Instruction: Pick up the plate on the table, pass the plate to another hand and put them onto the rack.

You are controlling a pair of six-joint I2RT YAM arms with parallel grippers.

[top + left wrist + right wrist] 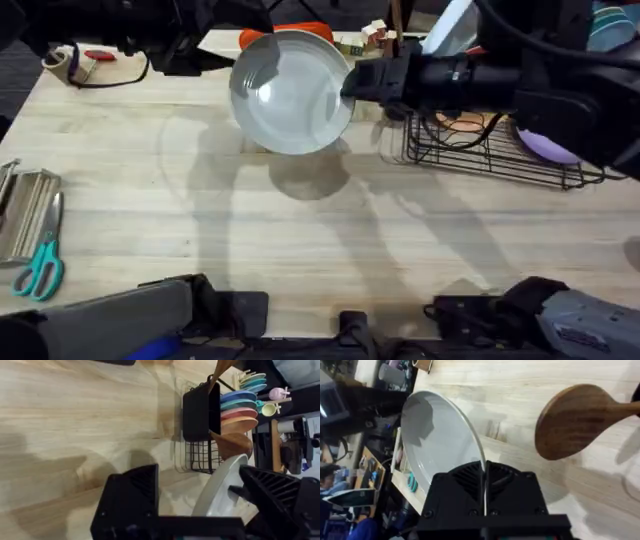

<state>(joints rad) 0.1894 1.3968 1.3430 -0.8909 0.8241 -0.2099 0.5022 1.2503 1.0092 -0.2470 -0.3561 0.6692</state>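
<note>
The right gripper [484, 491] is clamped on the rim of the round pale grey-white plate [290, 92], held above the large pale-plank wooden table [300, 240], with the black wire dish rack [490, 150] just beside the jaws, while the left gripper [200, 505] stands open around the plate's edge.

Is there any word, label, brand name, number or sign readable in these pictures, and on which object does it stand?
None can be read.
The plate is plain, without print.
The rack, the table and the scissors show no lettering.
The small boxes behind the plate may carry print, but it is too small and blurred to read.
</note>
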